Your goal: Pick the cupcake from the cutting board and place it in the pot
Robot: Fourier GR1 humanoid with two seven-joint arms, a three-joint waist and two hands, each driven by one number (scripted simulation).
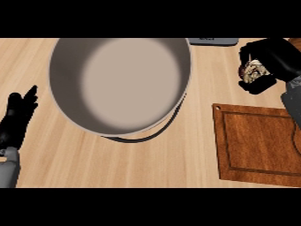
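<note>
The right hand (270, 62) is curling its fingers around the cupcake (252, 72), holding it to the right of the pot (68, 88), beyond the cutting board's (263, 145) far edge and off its surface. The pick looks done; carrying the cupcake over the pot's rim and releasing it is still remaining. The left hand (16, 119) is resting left of the pot, fingers straight.

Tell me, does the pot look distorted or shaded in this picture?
Head view: the pot appears stretched taller than wide, its inside wall shaded darker than the pale bottom; the cupcake is mostly hidden in the right hand.
</note>
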